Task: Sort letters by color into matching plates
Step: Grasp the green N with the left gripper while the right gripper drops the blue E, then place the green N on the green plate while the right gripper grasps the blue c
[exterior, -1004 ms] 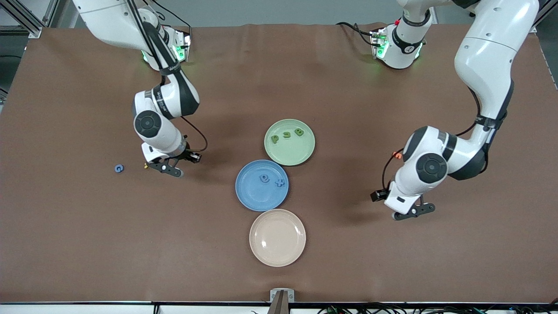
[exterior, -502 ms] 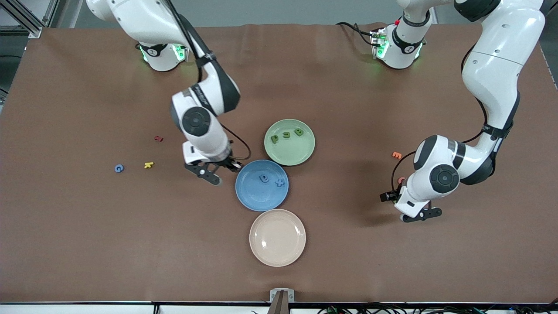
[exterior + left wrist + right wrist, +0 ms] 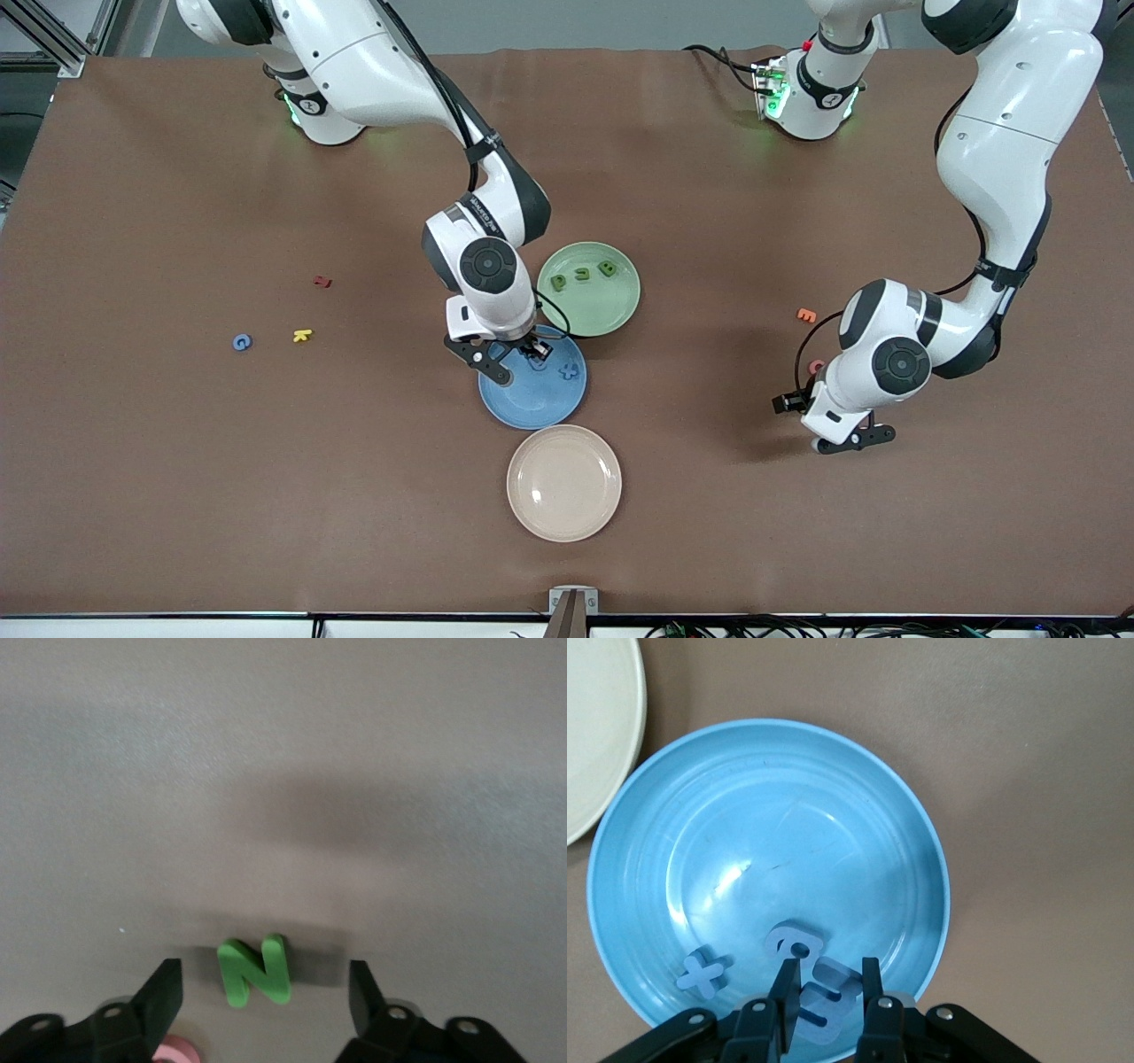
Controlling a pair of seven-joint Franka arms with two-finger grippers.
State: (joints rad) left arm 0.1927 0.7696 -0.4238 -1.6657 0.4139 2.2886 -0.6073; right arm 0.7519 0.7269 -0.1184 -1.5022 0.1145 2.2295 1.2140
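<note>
table (image 3: 177,496): brown mat, even light | wall (image 3: 549,22): grey | frame (image 3: 35,35): aluminium

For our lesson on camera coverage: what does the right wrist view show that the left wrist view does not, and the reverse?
Only the right wrist view: the round blue plate holding the blue foam x and a, with the right end effector shut on a blue letter. Only the left wrist view: the green foam N between the open left end effector's fingers. Both: the brown tabletop.

Brown table (image 3: 177,487): blue plate (image 3: 532,403), green plate (image 3: 611,310), cream plate (image 3: 563,483); loose letters: blue G (image 3: 241,342), yellow (image 3: 302,335), red (image 3: 322,282), orange (image 3: 805,315), green N (image 3: 255,971).
</note>
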